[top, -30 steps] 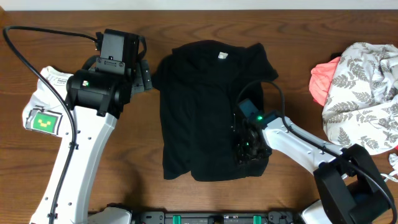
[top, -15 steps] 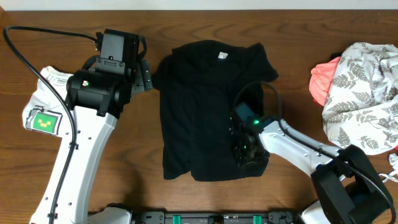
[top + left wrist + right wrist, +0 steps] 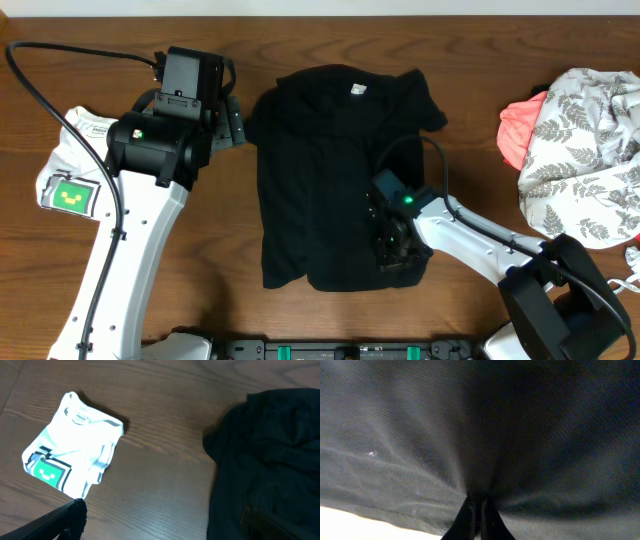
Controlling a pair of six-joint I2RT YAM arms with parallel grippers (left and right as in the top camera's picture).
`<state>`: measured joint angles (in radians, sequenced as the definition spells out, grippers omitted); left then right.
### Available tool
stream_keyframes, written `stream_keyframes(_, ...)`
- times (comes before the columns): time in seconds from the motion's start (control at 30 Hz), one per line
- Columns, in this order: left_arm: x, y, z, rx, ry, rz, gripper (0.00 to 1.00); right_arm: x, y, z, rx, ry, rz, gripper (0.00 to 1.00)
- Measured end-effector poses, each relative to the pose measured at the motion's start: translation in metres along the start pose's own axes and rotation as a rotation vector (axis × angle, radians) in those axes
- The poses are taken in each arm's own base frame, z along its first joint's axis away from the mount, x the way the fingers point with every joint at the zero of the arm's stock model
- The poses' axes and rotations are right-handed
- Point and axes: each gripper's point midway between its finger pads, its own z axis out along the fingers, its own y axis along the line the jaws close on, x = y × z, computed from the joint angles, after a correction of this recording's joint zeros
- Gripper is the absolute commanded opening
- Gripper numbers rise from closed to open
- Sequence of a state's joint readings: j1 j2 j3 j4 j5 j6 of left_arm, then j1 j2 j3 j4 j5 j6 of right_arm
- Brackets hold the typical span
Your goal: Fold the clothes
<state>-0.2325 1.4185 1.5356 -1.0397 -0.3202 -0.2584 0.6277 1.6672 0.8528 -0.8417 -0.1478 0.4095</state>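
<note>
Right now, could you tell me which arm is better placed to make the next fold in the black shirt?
Right, probably: the right gripper is shut on the black shirt, pinching fabric near its lower right corner. The left gripper hangs open beside the shirt's upper left, holding nothing.

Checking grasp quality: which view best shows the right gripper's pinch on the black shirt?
Right wrist: the right gripper is shut on a gathered fold of the black shirt. Overhead only shows where it sits; left wrist shows just the shirt's edge.
</note>
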Motion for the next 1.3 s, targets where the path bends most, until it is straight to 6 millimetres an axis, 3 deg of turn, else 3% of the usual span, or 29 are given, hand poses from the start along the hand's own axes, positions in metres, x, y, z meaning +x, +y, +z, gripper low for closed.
stream_keyframes(0.1,0.000,0.000,0.000,0.000,-0.001,-0.001,0.98,0.017,-0.021,-0.012,0.109,0.075,0.035,0.01)
stream_keyframes(0.17,-0.001,0.000,0.000,0.001,-0.003,-0.001,0.98,0.014,-0.034,-0.030,0.178,0.064,0.079,0.01)
stream_keyframes(0.3,-0.002,-0.001,0.000,0.002,-0.006,-0.003,0.98,-0.036,-0.062,-0.099,0.211,-0.199,0.230,0.01)
stream_keyframes(0.4,-0.002,-0.001,0.000,0.002,-0.007,-0.003,0.98,-0.068,-0.098,-0.153,0.207,-0.425,0.380,0.01)
stream_keyframes(0.5,-0.002,-0.001,0.000,0.003,-0.006,-0.003,0.98,-0.081,-0.144,-0.178,0.227,-0.539,0.518,0.01)
stream_keyframes(0.67,-0.002,-0.001,0.000,0.002,-0.006,-0.003,0.98,-0.083,-0.220,-0.182,0.285,-0.568,0.688,0.01)
stream_keyframes(0.87,-0.002,-0.001,0.000,0.003,-0.006,-0.003,0.98,-0.078,-0.263,-0.168,0.321,-0.519,0.736,0.01)
stream_keyframes(0.97,-0.002,-0.001,0.000,0.002,-0.006,-0.003,0.98,-0.078,-0.274,-0.161,0.325,-0.502,0.744,0.03)
stream_keyframes(1.03,-0.002,-0.001,0.000,0.002,-0.006,-0.003,0.98,-0.082,-0.279,-0.158,0.326,-0.505,0.742,0.16)
stream_keyframes(1.1,-0.002,-0.001,0.000,0.003,-0.006,-0.003,0.98,-0.084,-0.282,-0.159,0.333,-0.513,0.728,0.38)
stream_keyframes(1.23,-0.002,-0.001,0.000,0.003,-0.006,-0.003,0.98,-0.080,-0.276,-0.159,0.311,-0.478,0.695,0.47)
stream_keyframes(1.3,-0.001,-0.001,0.000,0.002,-0.006,-0.002,0.98,-0.078,-0.270,-0.165,0.290,-0.460,0.678,0.45)
